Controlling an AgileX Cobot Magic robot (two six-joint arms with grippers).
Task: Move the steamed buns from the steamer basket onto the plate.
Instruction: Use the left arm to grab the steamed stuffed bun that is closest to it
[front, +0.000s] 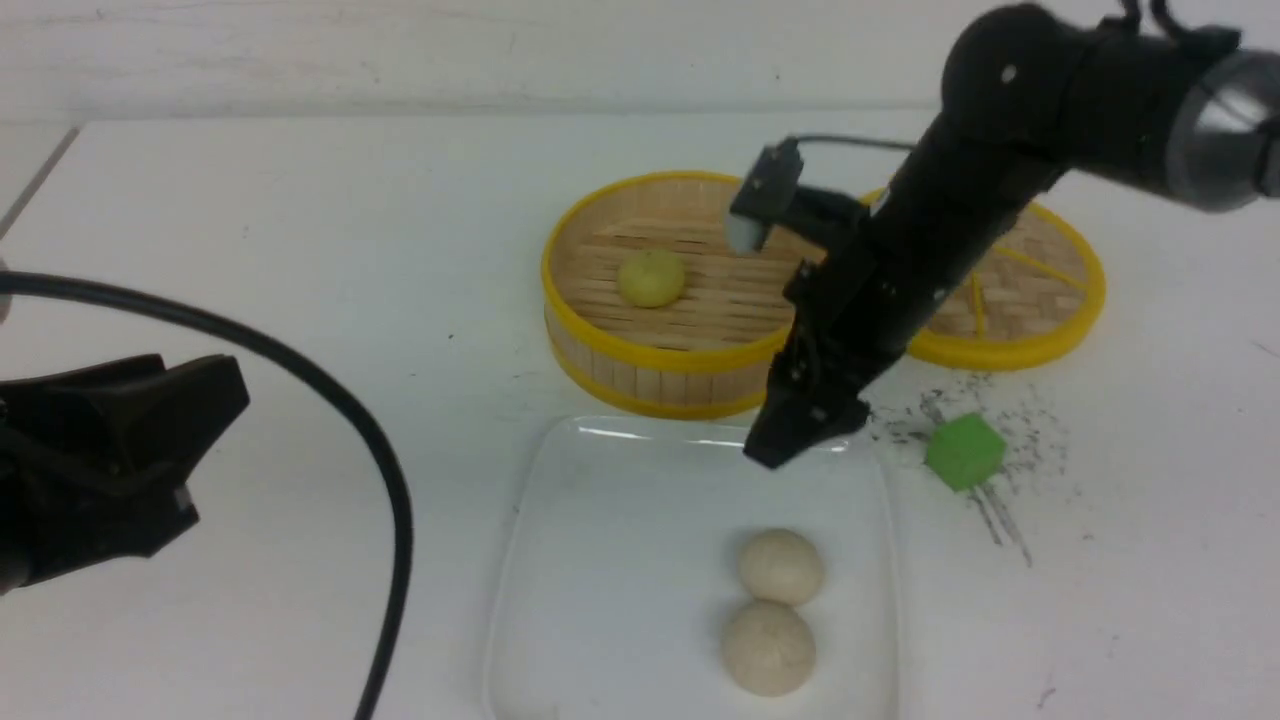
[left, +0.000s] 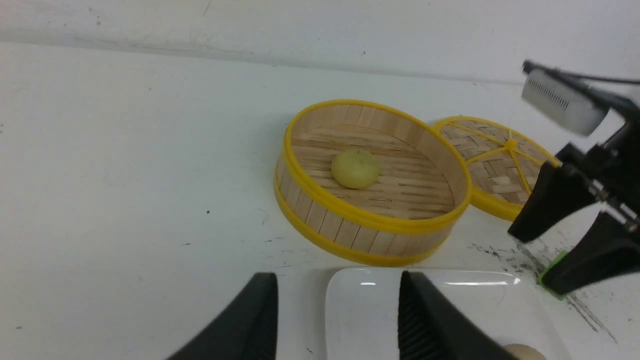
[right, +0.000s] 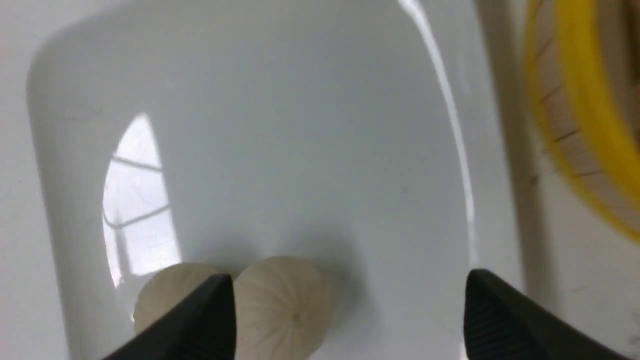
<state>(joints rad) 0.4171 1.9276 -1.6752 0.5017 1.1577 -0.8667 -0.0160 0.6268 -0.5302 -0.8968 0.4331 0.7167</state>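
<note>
Two pale buns — an off-white one and a slightly larger beige one — sit on the square white plate, towards its right edge, one behind the other and touching as far as I can see. One steamed bun, the pale yellow one, is in the round bamboo steamer basket, on the slatted floor towards the left part of the rim. The basket stands just beyond the plate's far edge.

So I'd call the job past halfway: the off-white bun is on the plate, the yellow one still has to make the trip. The right gripper is over the plate near its far edge, fingers spread wide with nothing between them. The left gripper has its fingers apart too, empty, off towards the desk's left side. What remains, as I judge it, is to reach into the basket, lift out the yellow bun and set it on the plate, where the left half has plenty of room.
</note>
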